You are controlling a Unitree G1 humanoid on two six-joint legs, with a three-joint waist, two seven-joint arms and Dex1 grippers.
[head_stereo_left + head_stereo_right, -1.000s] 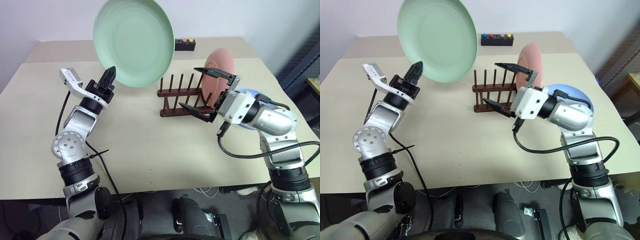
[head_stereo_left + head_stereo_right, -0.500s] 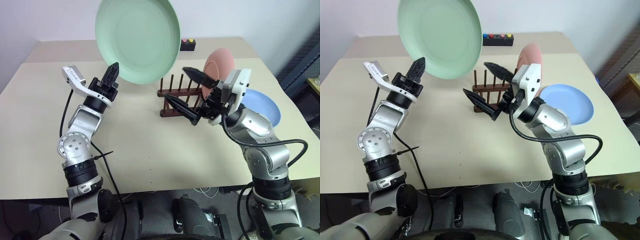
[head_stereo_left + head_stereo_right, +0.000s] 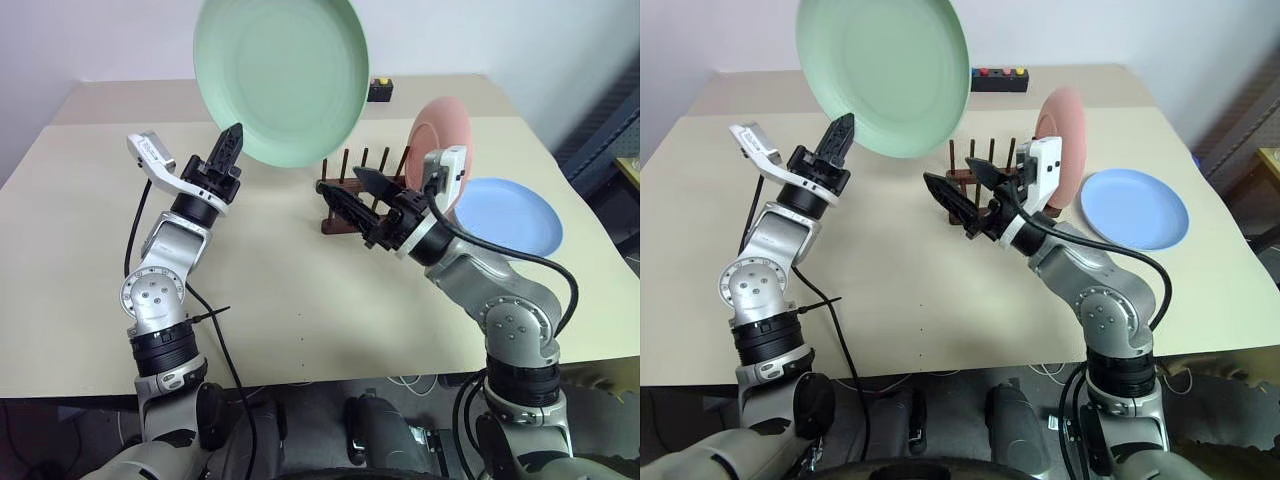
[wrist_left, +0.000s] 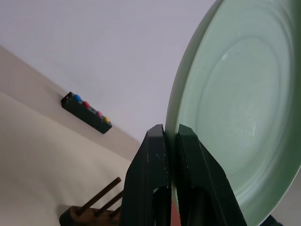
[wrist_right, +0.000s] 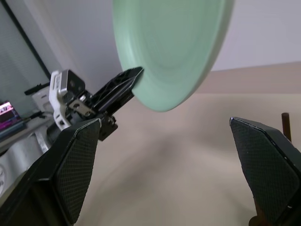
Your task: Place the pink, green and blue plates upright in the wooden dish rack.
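Left eye view: wooden dish rack [image 3: 352, 192], dark brown pegs.

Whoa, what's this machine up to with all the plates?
It is loading plates into a wooden dish rack. Its left tool is shut on the rim of the green plate, holding it up in the air. Its right tool is wide open, empty, pointing toward that plate, perhaps to take it. The pink plate already stands upright in the rack, and the blue plate lies flat on the table beside it.
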